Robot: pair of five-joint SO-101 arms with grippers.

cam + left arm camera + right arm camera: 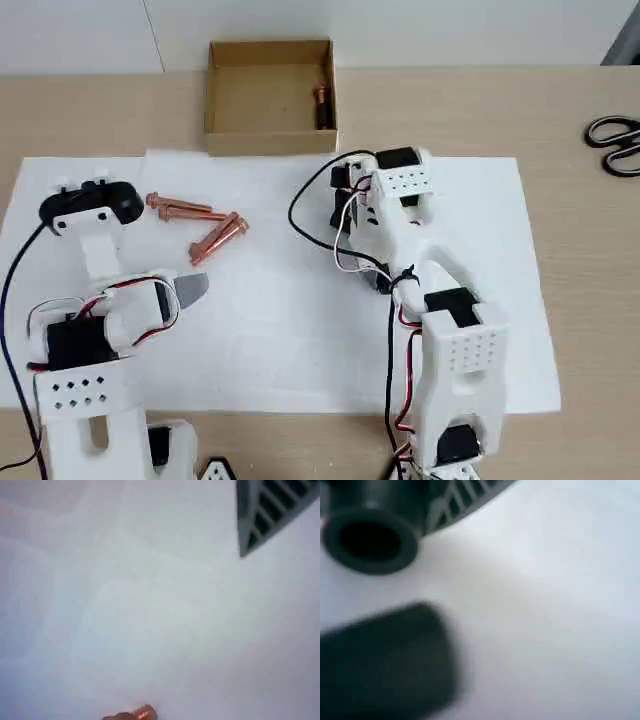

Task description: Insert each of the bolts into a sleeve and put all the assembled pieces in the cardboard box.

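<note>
Several copper bolts lie on the white sheet [300, 340]: two bolts [180, 208] side by side and a crossed pair [218, 239] just right of them. One bolt's end [136, 714] shows in the left wrist view. My left gripper [190, 288] hovers just below the crossed pair. My right gripper [346, 205] is low over the sheet's middle, below the cardboard box [270, 140]. Right beside it stands a black sleeve [370, 541] with its hole facing the camera, and a second black sleeve [385, 662] lies close by. An assembled bolt-and-sleeve piece [322, 106] rests in the box's right side.
Scissors [615, 143] lie at the table's right edge, off the sheet. A small dark part [381, 281] sits under the right arm. The right arm's cables [335, 250] loop over the sheet's middle.
</note>
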